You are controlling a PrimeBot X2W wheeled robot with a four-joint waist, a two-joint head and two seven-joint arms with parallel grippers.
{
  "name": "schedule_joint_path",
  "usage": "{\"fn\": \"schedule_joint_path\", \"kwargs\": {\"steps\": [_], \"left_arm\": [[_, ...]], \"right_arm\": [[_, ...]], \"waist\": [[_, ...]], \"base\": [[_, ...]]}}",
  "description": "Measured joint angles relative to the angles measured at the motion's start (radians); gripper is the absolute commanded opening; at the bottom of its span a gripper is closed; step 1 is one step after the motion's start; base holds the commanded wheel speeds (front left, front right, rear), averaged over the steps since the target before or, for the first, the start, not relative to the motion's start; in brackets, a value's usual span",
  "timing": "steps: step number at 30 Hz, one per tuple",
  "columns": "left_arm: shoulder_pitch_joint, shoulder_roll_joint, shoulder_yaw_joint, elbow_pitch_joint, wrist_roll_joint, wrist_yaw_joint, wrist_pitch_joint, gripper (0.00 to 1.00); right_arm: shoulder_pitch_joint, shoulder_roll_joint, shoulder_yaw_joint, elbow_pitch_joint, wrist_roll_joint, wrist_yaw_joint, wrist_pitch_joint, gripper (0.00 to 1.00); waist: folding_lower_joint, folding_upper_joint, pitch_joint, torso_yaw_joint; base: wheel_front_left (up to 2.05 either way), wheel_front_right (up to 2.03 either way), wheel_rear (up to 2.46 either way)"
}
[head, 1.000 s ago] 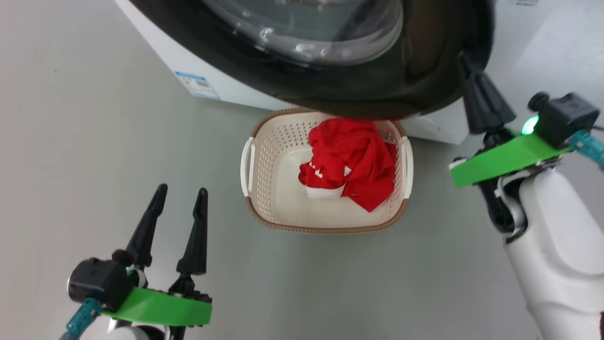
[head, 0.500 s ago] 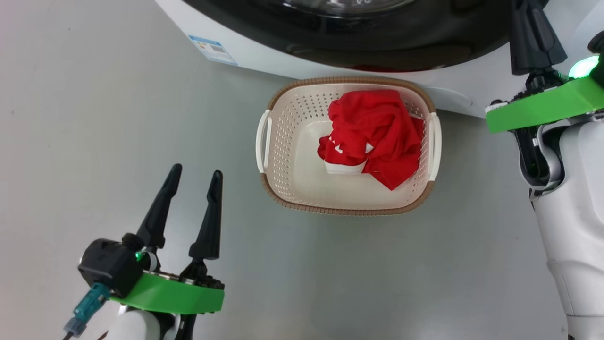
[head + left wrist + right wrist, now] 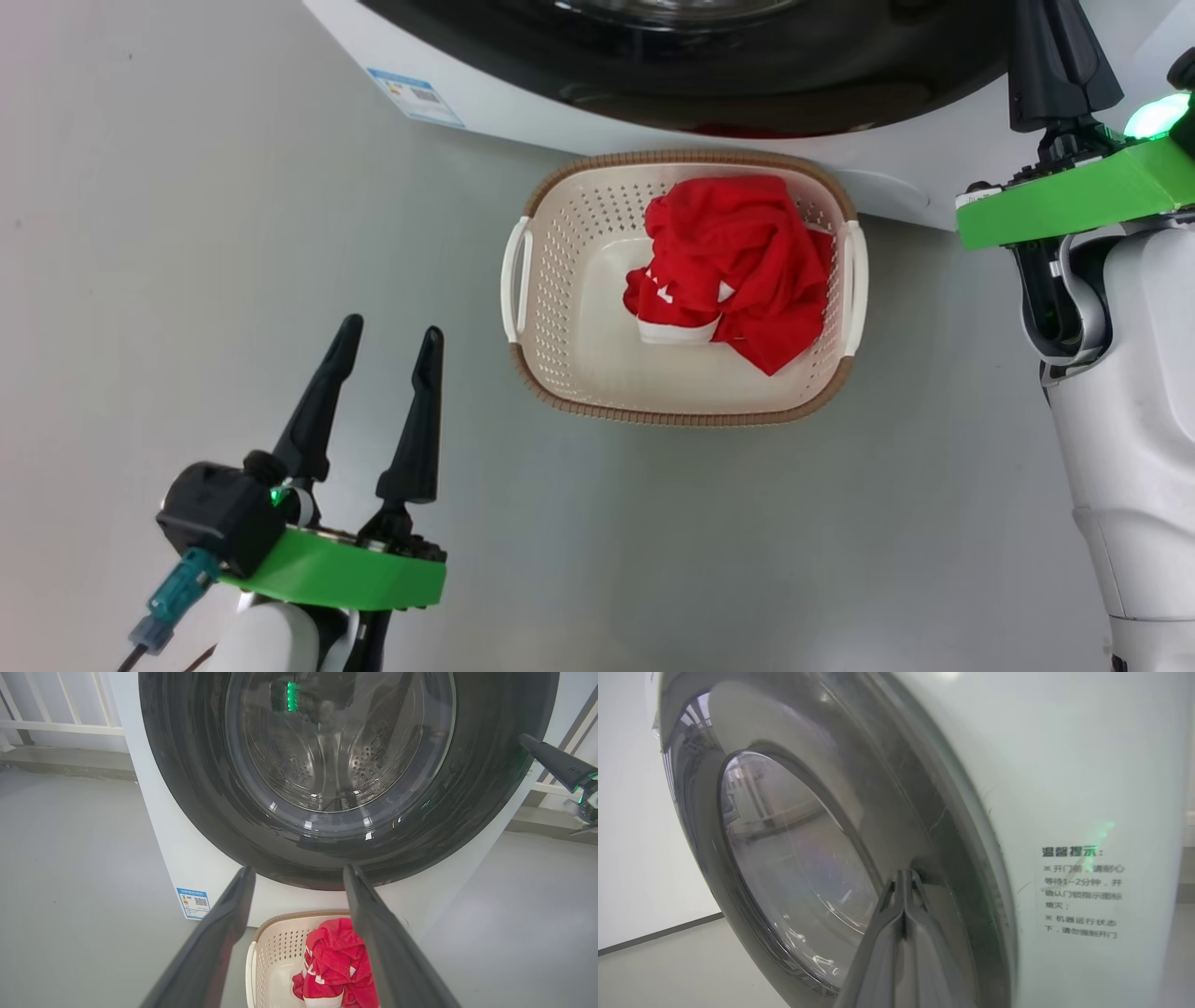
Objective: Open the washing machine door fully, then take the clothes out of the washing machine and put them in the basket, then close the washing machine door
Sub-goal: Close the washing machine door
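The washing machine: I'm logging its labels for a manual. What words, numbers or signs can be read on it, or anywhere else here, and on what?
"温馨提示:" is the heading of the printed notice on the white front of the washing machine.
"开门前,请耐心等待1~2分钟,并确认门锁指示图标熄灭" is its first point, slightly blurred.
"机器运行状态下,请勿强制开门" is its second point, slightly blurred.
The blue sticker low on the machine's front is too small to read.

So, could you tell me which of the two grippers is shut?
The right gripper: its fingers are pressed together, tips at the washing machine door's black rim. The left gripper stands open above the floor.
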Motion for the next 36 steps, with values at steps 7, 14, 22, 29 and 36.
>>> {"fn": "schedule_joint_path", "kwargs": {"steps": [7,14,22,29,36], "left_arm": [[0.007,0.000,0.026,0.021,0.030,0.000,0.000,1.00],[0.052,0.005,0.048,0.050,0.053,0.000,0.000,1.00],[0.070,0.045,0.063,0.067,0.059,0.000,0.000,1.00],[0.098,0.063,0.069,0.069,0.058,0.000,0.000,1.00],[0.133,0.084,0.082,0.070,0.050,0.000,0.000,1.00]], "right_arm": [[0.106,-0.007,0.039,-0.017,0.001,-0.008,0.000,0.42],[0.252,-0.002,0.058,-0.054,0.018,-0.008,0.000,1.00],[0.394,0.008,0.041,-0.087,0.021,-0.008,0.000,1.00],[0.487,0.019,0.014,-0.102,0.021,-0.008,0.000,1.00],[0.585,0.031,-0.024,-0.120,0.021,-0.008,0.000,1.00]], "waist": [[0.0000,0.0000,-0.048,-0.027],[0.0000,0.0000,-0.108,-0.066],[0.0000,0.0000,-0.167,-0.131],[0.0000,0.0000,-0.211,-0.181],[0.0000,0.0000,-0.255,-0.243]], "base": [[0.00,0.00,0.00],[0.00,0.00,0.00],[0.00,0.00,0.00],[0.00,0.00,0.00],[0.00,0.00,0.00]]}}
